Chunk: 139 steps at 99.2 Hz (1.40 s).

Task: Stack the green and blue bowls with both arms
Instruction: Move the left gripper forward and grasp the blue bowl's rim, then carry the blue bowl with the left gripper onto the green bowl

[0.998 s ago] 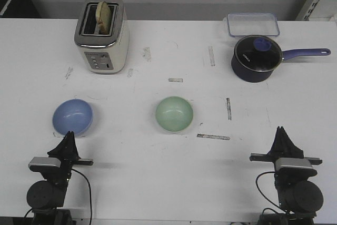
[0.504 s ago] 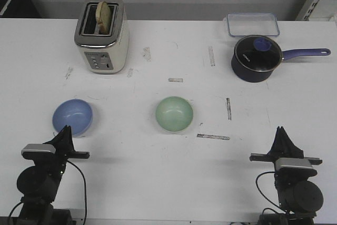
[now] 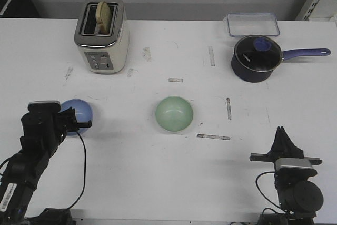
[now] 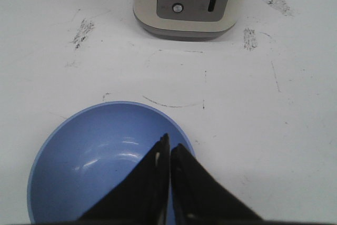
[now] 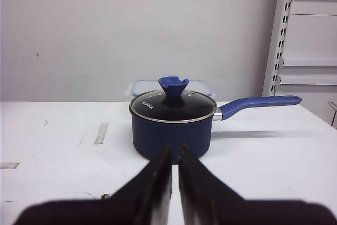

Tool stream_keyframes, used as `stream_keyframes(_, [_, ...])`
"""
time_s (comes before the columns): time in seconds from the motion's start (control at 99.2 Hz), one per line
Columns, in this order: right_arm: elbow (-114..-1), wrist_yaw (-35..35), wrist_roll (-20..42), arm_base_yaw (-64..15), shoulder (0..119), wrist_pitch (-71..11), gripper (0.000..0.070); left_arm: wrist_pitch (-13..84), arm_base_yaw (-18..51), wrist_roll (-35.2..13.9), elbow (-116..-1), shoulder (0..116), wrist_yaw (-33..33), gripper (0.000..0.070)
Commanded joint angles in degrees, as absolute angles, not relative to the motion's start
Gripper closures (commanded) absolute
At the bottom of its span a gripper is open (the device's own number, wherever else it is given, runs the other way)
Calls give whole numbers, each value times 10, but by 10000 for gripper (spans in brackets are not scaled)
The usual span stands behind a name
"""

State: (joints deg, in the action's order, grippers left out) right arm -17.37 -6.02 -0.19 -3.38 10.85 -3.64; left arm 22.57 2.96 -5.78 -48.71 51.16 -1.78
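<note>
White worktop (image 3: 158, 183), scuffed with grey marks, runs back to a pale wall. Two bowls sit on it. One blue bowl (image 3: 80, 111) lies near the left edge, partly hidden in the front view by the left arm (image 3: 31, 146); one green bowl (image 3: 174, 113) lies near the middle, well apart from the blue one. Both are upright and empty.

Two arms are in view. The left gripper (image 4: 169, 151) hangs over the blue bowl's rim, its jaws pressed almost together and holding nothing; whether the tips touch the bowl cannot be told. The right gripper (image 3: 283, 139) stands near the front right corner, jaws likewise drawn close with only a thin slit between them, empty.

Along the back edge stand one cream toaster (image 3: 102, 34) with one slice in it, one clear lidded container (image 3: 253, 24), and one dark blue saucepan (image 3: 257, 58) with a glass lid, toward the right.
</note>
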Motion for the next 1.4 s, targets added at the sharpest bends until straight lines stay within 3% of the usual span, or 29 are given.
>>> stream_keyframes(0.0, [-172,-60,-5,-34,109,-30,687,250,28,-100,-513,539,-13,699])
stream_keyframes(0.212, [-172,-60,-5,-34,109,-30,687,352,-29,-101,-574,597,92,699])
stream_keyframes(0.383, [-172,-60,-5,-34,109,-30,687,395,-110,-101,-597,617,112,681])
stream_keyframes(0.595, [-172,-60,-5,-34,109,-30,687,395,-192,-105,-597,623,112,324])
stream_keyframes(0.686, [-172,-60,-5,-34,109,-30,687,395,-211,-114,-597,630,112,245])
stream_keyframes(1.391, [-172,-60,-5,-34,109,-30,687,383,-225,-93,-597,787,109,252])
